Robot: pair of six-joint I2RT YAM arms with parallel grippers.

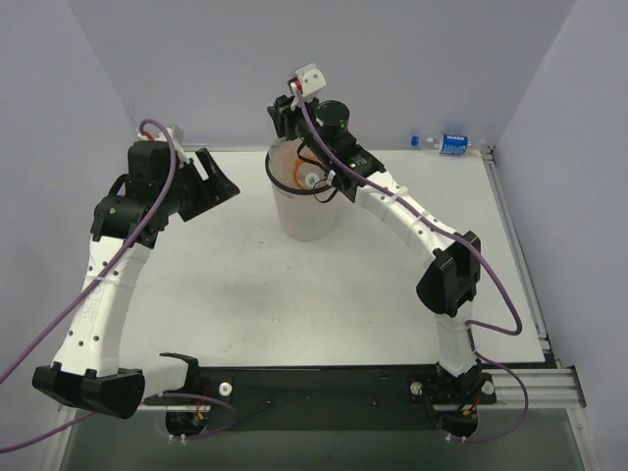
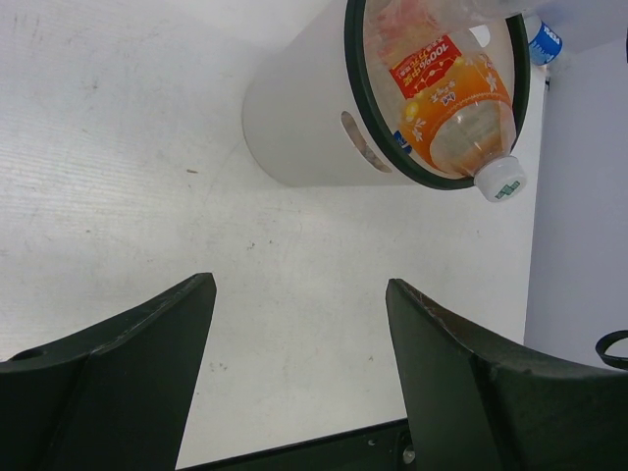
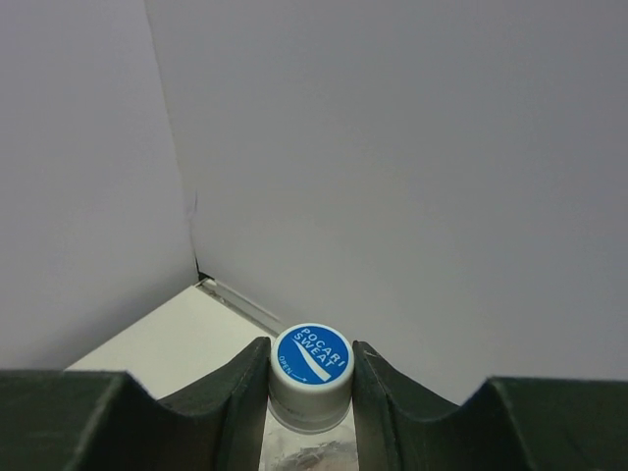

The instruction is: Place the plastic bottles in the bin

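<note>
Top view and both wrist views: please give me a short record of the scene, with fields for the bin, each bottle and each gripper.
bin: bin stands upright at the far middle of the table
inside bin: orange bottle, its white cap poking over the rim
right gripper: right gripper shut on a blue-capped bottle, raised by the bin's far side
left gripper: left gripper open, holding nothing, left of the bin
left to do: blue-labelled bottle lies at the table's far right edge
</note>
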